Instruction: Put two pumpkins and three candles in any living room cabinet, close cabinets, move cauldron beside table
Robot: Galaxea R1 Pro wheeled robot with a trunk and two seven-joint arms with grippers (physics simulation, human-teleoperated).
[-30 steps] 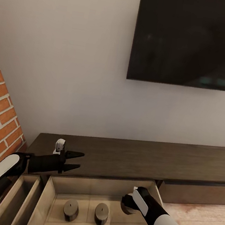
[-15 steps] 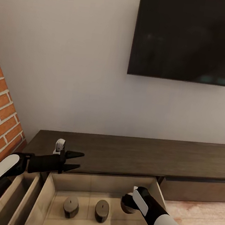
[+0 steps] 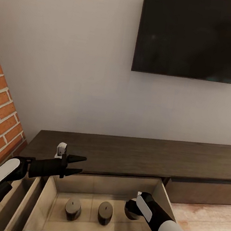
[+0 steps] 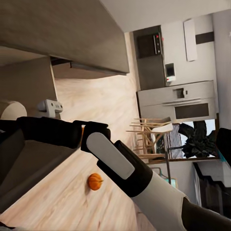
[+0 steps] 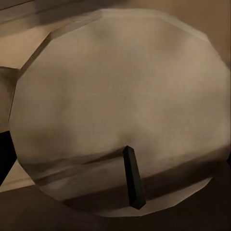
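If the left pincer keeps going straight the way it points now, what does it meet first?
Probably nothing close: the left pincer, open, points sideways above the open drawer, along the cabinet front. The right arm crosses ahead, but depth is unclear.

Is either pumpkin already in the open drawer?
No. The head view shows just two candles standing in the drawer, and the left wrist view shows a pumpkin lying on the floor.

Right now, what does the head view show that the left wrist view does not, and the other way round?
Head view: two candles in the open drawer, the open left gripper, a dark screen on the wall. Left wrist view: a pumpkin on the wooden floor, a kitchen with chairs behind. Both: the right arm and the dark cabinet.
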